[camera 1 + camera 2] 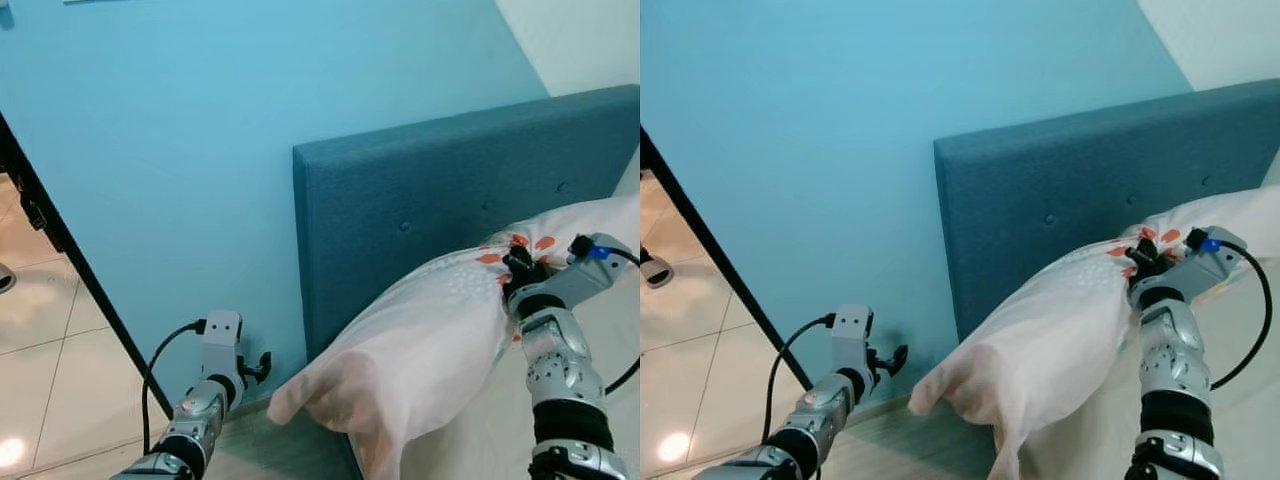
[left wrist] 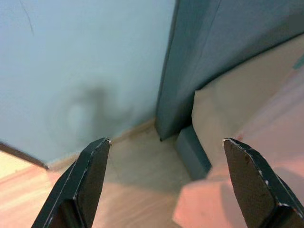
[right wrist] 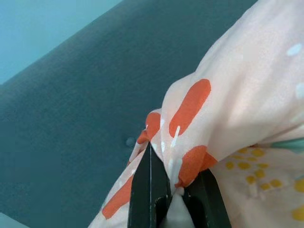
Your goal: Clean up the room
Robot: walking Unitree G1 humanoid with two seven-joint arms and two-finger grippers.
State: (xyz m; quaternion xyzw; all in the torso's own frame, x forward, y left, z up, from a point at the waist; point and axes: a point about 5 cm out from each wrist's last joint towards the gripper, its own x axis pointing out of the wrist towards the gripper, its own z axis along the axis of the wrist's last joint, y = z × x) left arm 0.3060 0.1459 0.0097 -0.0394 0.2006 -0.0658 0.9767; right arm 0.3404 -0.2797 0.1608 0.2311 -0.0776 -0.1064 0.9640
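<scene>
Right gripper (image 3: 173, 190) is clamping the blanket (image 1: 420, 350) against the headboard (image 1: 430, 200); left gripper (image 2: 166, 185) is hovering open beside it. Placement appears unfinished.

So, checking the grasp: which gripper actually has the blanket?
The right gripper, pinching the blanket by the headboard; the left gripper hangs open over the floor.

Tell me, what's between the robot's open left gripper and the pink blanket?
Nothing: in the left eye view, bare wood floor separates the left gripper from the blanket.
</scene>
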